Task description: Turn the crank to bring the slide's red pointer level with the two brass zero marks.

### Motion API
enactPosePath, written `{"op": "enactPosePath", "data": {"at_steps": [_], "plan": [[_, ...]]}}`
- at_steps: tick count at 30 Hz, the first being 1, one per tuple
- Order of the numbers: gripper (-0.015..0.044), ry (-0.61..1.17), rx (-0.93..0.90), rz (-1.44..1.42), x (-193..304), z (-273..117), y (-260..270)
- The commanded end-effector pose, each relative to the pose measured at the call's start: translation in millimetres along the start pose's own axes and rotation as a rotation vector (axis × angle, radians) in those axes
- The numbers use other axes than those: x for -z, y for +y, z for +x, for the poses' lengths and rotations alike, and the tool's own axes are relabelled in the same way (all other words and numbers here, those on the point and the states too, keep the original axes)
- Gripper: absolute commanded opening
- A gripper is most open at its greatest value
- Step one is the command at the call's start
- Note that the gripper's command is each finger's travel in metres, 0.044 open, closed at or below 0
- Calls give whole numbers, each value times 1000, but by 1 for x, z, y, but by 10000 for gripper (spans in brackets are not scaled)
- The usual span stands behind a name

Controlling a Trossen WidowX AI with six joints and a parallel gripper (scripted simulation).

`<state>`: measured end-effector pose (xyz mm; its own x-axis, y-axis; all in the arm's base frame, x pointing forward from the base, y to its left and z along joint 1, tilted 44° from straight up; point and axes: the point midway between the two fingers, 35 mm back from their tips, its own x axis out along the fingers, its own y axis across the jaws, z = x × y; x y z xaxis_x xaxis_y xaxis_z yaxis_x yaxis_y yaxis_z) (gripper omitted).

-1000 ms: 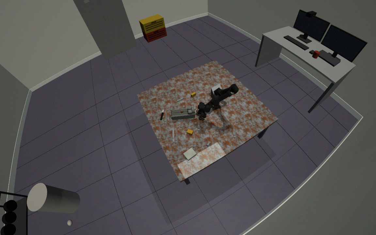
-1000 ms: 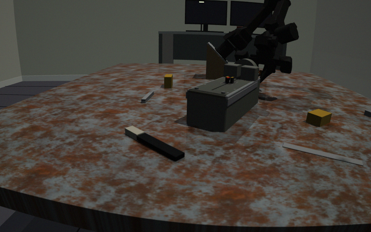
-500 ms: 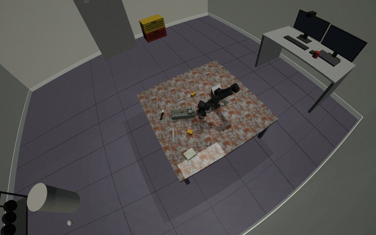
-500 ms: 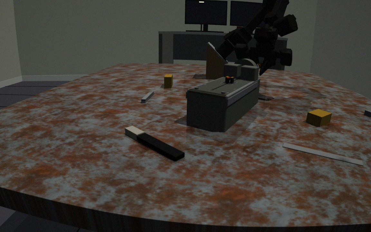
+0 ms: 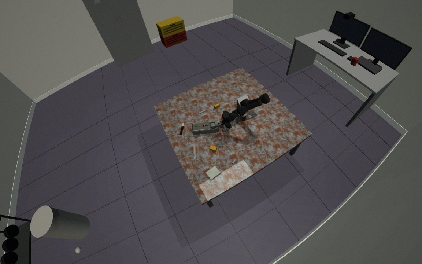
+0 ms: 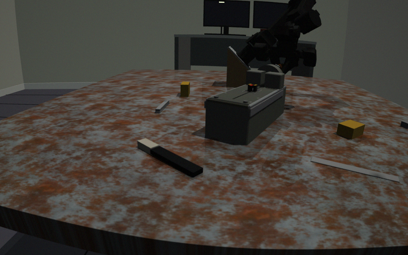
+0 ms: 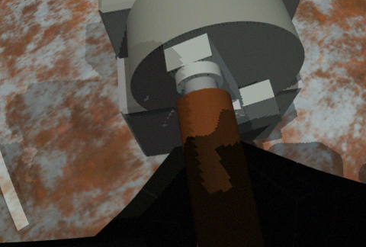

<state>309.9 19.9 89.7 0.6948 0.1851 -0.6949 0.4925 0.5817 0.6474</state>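
The grey machine [image 5: 205, 132] [image 6: 226, 122] [image 7: 213, 3] stands on the table, its round drum facing the wrist camera. The crank's pale arm [image 7: 192, 50] lies across the drum's dark face and carries an orange-brown handle [image 7: 207, 117]. My gripper [image 5: 223, 122] [image 6: 280, 65] [image 7: 204, 155] is shut on this handle, at the machine's drum end. The small red-orange pointer [image 5: 204, 125] [image 6: 252, 85] shows on the top slide, close to the dark marks. The brass marks are too small to tell apart from it, so whether they are exactly level cannot be told.
Yellow blocks [image 5: 217, 106] [image 5: 213, 147] [image 6: 185, 89] [image 6: 350, 129] lie on either side of the machine. A black-and-white stick [image 5: 181, 128] [image 6: 173, 158] lies beyond its far end. A flat strip [image 5: 194, 151] [image 6: 354, 169], a pale square block [image 5: 213, 172] and a wedge-shaped stand [image 6: 235, 71] are also on the table.
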Motion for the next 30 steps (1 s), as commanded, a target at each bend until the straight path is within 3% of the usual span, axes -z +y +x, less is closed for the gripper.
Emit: {"op": "enactPosePath", "data": {"at_steps": [1, 30], "plan": [[0, -12, 8, 2, -2, -3, -8], [0, -12, 9, 2, 0, 0, -25]]}}
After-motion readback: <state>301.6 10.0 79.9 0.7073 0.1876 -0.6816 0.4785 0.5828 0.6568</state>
